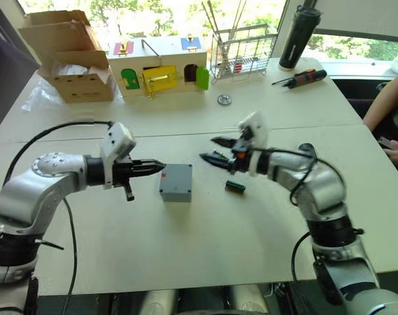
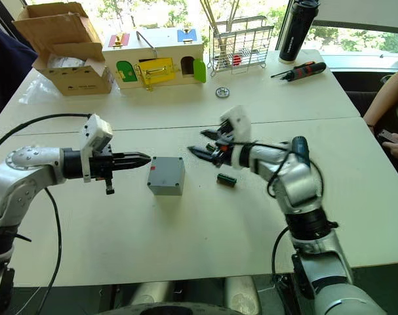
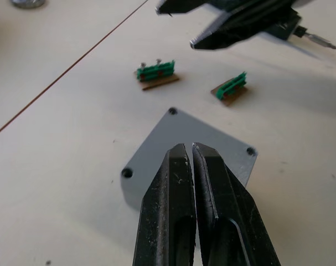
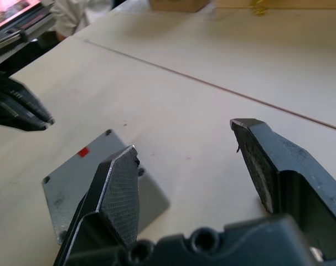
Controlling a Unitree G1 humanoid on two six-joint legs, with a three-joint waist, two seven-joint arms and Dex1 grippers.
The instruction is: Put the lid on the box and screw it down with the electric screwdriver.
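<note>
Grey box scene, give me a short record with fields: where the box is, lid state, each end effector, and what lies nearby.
box: small grey square plastic box, on the white table between the two end effectors
lid: grey plate with corner screw holes, already on top
left end effector: shut, tip by the box's left edge
right end effector: open, empty, apart from the box
nearby: small green circuit part to the box's right
electric screwdriver: black cylinder behind the right arm

Green part [image 1: 235, 187] right of box [image 1: 176, 182]
</note>
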